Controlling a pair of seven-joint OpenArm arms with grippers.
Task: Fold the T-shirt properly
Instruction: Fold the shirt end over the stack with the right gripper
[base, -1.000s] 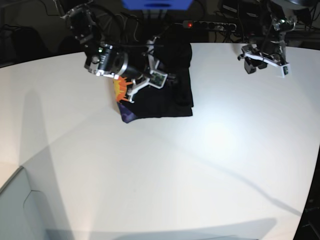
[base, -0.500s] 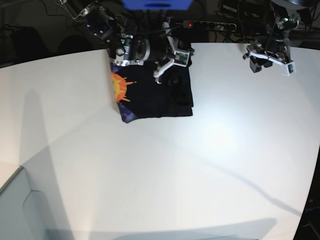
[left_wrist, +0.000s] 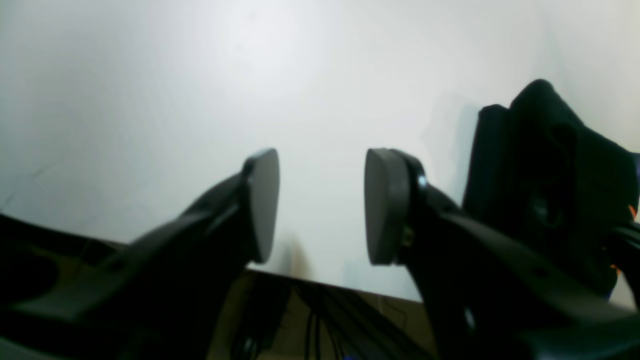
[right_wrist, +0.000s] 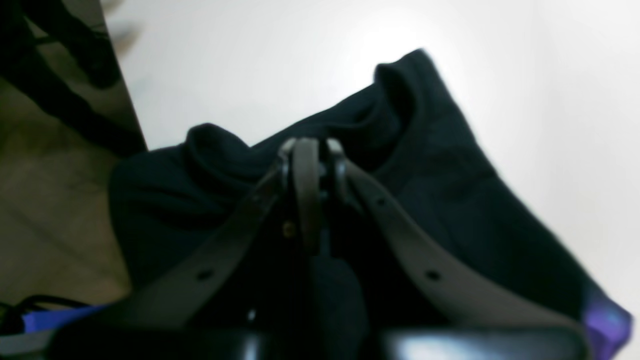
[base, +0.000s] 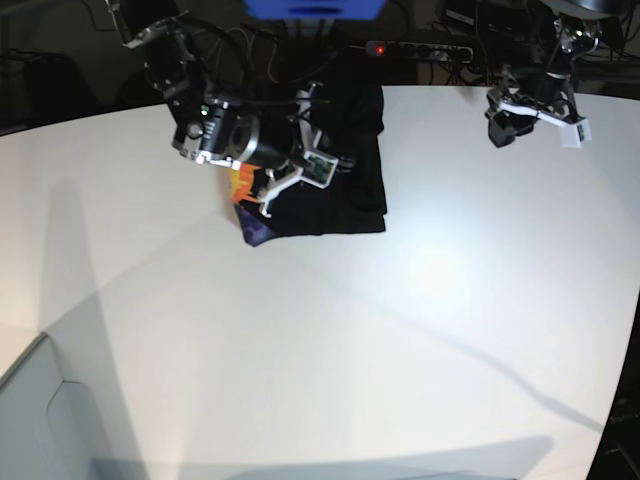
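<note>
- The right claw (right_wrist: 312, 200) is pressed together with no cloth in it. It has come back down over the T-shirt (base: 330, 190).
- That looks like smoothing or a new fold.
- The left claw (left_wrist: 320, 205) is spread and empty, well right of the T-shirt.
- The T-shirt lies folded near the desk's (base: 400, 330) far edge, with lots of bare desk in front.

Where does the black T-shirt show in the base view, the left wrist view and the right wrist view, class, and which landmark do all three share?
Base: T-shirt at top centre, partly behind the right arm.
Left wrist: T-shirt at the right edge, beyond the open left gripper.
Right wrist: T-shirt across the middle, behind the shut right gripper.
Shared landmark: the white table.
</note>
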